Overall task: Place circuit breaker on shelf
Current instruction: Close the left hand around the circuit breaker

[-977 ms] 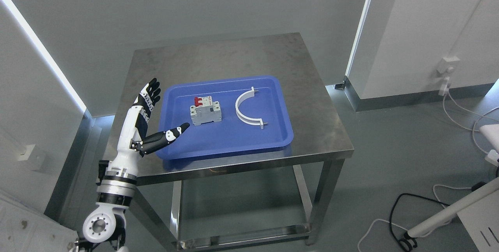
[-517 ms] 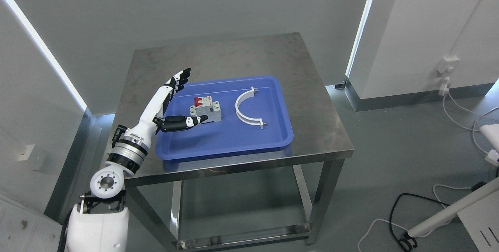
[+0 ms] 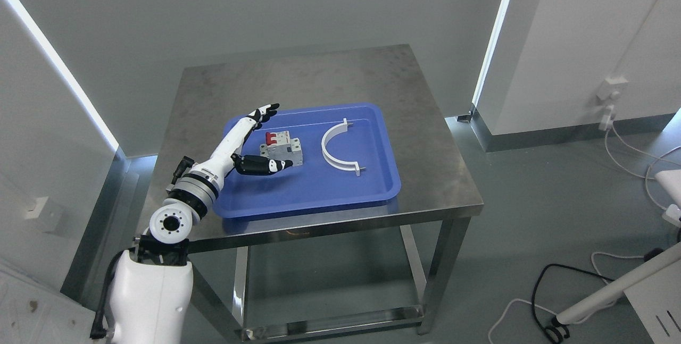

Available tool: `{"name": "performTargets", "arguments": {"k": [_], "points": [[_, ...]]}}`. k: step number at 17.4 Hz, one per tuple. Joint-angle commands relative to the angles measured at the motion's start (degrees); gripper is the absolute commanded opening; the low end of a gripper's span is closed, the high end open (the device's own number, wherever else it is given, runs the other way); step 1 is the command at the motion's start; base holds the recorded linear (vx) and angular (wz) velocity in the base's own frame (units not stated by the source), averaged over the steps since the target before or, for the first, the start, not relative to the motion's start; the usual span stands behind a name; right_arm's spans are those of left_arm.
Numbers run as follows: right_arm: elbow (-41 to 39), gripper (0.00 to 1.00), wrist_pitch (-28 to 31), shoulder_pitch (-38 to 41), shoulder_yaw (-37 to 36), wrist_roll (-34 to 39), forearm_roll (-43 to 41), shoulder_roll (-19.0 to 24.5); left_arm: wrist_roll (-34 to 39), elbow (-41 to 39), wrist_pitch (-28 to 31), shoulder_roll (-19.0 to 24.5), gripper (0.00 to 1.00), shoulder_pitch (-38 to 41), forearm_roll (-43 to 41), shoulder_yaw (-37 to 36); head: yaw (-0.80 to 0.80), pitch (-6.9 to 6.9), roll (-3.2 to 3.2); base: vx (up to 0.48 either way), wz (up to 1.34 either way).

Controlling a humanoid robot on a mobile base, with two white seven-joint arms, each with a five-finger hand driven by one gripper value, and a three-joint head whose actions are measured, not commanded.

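Risk first: left hand (image 3: pixel 254 139) spread wide, holding nothing, fingers (image 3: pixel 264 112) past the far side of the circuit breaker (image 3: pixel 281 152), thumb at its near side — an uneven squeeze likely to tip or skid it across the slick blue tray (image 3: pixel 319 195) toward the white curved clamp (image 3: pixel 337 148). Breaker lying in the tray's left half, nearer the far rim. Red toggles toward the far rim, long axis apparently left-to-right. No shelf in view; right hand absent.
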Motion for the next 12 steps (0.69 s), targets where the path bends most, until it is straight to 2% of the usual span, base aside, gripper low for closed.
{"name": "performTargets", "arguments": {"k": [1, 2, 4, 7, 9, 12], "points": [[0.0, 1.00, 13.1, 0.0, 1.1, 0.0, 0.0, -1.0, -0.2, 7.0, -0.2, -1.9, 0.81, -1.1, -6.7, -2.2, 0.00, 0.00, 0.00, 0.000, 0.00], [0.0, 1.00, 13.1, 0.0, 1.1, 0.0, 0.0, -1.0, -0.2, 7.4, -0.2, -1.9, 0.78, -1.1, -7.4, -1.9, 0.00, 0.00, 0.00, 0.000, 0.00], [0.0, 1.00, 13.1, 0.0, 1.1, 0.0, 0.0, -1.0, 0.0, 8.0, -0.5, -1.9, 0.63, -1.3, -7.4, -1.0, 0.00, 0.00, 0.00, 0.000, 0.00], [0.1, 1.00, 13.1, 0.0, 1.1, 0.0, 0.0, -1.0, 0.3, 9.0, -1.4, -1.9, 0.49, -2.0, -7.4, 1.2, 0.00, 0.00, 0.00, 0.000, 0.00], [0.0, 1.00, 13.1, 0.0, 1.1, 0.0, 0.0, -1.0, 0.5, 9.4, -2.8, -1.9, 0.40, -2.1, -7.5, 2.1, 0.00, 0.00, 0.00, 0.000, 0.00], [0.0, 1.00, 13.1, 0.0, 1.1, 0.0, 0.0, -1.0, 0.8, 10.1, -6.6, -1.9, 0.21, -2.1, -7.5, 3.5, 0.00, 0.00, 0.00, 0.000, 0.00]]}}
